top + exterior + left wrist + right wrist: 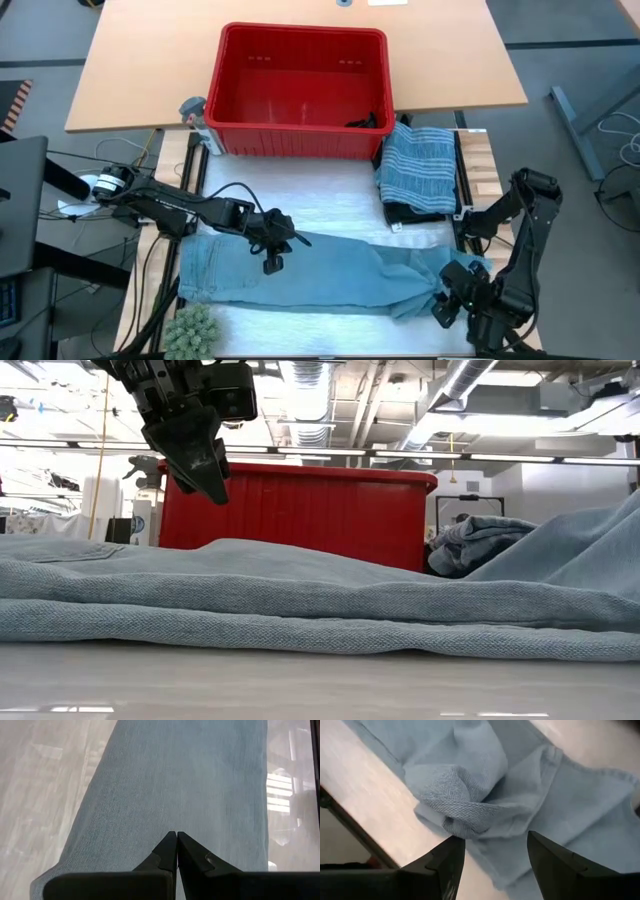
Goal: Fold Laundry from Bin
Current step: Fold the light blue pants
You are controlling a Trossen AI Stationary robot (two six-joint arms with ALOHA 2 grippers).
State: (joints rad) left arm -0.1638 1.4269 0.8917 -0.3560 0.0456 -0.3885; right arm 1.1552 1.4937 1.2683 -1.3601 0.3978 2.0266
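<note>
Light blue laundry [320, 275]: left gripper [272, 262] clenched above, right gripper [495, 855] released beside; no writing.

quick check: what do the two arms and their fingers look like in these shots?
Both arms are black, jointed links with black cables trailing off the left arm. The left gripper has two dark wedge fingers tapering to thin tips. The right gripper has broader dark fingers with slanted inner faces. No markings visible.

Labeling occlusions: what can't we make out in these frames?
- Dark item in bin: high view, at the rim, too small to identify.
- Dark cloth under striped garment: mostly covered.
- Light blue garment: fills the low view, hiding the table beyond.
- Right tool: open at the bunched cloth; contact unclear.
</note>
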